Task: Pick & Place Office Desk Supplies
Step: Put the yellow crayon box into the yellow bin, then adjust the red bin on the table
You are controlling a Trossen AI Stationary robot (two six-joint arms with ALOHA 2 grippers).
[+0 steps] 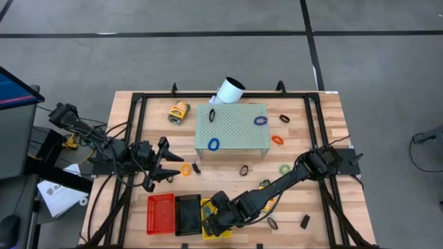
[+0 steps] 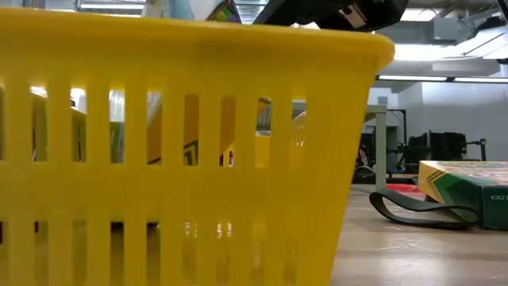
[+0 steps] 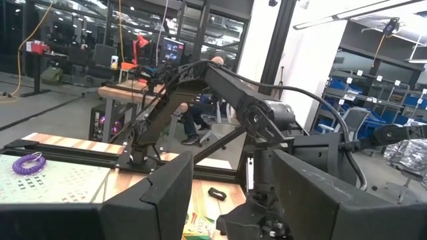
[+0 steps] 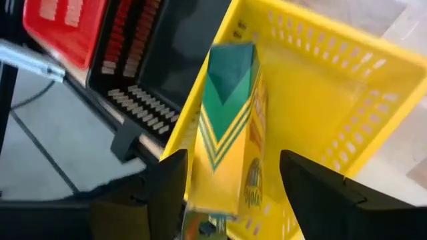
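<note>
The right pincer (image 4: 230, 180) hangs over the yellow basket (image 4: 333, 87) at the bench's six o'clock edge, jaws spread wide around a crayon box (image 4: 233, 127), seemingly let go into it. The left pincer (image 1: 165, 162) waits at nine o'clock, half-open and empty. Loops, clips and another crayon box (image 1: 180, 111) remain scattered, so most sorting appears undone.

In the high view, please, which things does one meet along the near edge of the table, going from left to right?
red basket → black basket → yellow basket with the right gripper over it → black loop → black clip
</note>
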